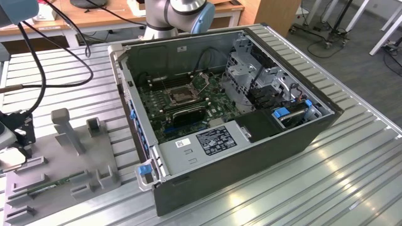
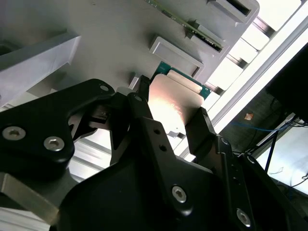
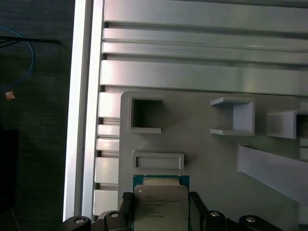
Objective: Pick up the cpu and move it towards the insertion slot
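Note:
The cpu [image 3: 160, 208], a flat square chip with a silvery face and green rim, is held above the grey fixture plate [image 3: 202, 154]. My gripper [image 3: 161, 204] is shut on it, one black finger [image 3: 126, 206] on each side. The second wrist view shows the same grip: the cpu [image 2: 169, 96] glints between the fingers [image 2: 201, 126] of my gripper [image 2: 171, 113]. In the exterior view the arm's wrist [image 1: 16, 129] hangs at the far left over the plate [image 1: 63, 157]. The insertion slot [image 1: 182, 97] is a silver-framed square socket on the motherboard inside the open computer case [image 1: 251, 155], well to the exterior view's right.
The fixture plate carries several raised grey holders [image 1: 66, 129] and a long green memory stick [image 1: 47, 186]. Black cables [image 1: 37, 70] hang over the ribbed metal table [image 1: 326, 188]. Drive cages [image 1: 248, 70] and a power supply [image 1: 210, 141] crowd the case around the socket.

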`<state>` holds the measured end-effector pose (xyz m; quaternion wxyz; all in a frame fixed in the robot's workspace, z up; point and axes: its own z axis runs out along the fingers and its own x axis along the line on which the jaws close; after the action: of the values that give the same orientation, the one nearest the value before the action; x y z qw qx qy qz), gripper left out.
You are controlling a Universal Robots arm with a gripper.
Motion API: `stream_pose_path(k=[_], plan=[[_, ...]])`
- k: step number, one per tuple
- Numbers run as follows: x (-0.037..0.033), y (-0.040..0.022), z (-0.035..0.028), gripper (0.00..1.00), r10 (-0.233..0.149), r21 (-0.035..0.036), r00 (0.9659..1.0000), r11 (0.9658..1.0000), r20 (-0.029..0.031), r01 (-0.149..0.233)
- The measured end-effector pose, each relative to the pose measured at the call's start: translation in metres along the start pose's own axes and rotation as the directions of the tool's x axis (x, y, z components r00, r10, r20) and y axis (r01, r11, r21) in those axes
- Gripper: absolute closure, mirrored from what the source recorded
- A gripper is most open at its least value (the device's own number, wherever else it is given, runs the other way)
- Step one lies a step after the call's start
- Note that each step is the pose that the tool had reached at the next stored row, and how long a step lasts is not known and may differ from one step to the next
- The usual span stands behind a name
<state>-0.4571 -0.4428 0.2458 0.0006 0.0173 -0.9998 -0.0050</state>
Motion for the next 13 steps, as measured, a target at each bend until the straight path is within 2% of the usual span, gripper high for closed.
stream_pose_path(k=[6,13], plan=[[0.0000,0.0000,-0.0013,0.45,0.000,0.0001,1.0000,1.0000,-0.0002,0.000],[0.0000,0.0001,-0.0058,0.45,0.000,0.0001,1.0000,1.0000,0.0000,0.000]])
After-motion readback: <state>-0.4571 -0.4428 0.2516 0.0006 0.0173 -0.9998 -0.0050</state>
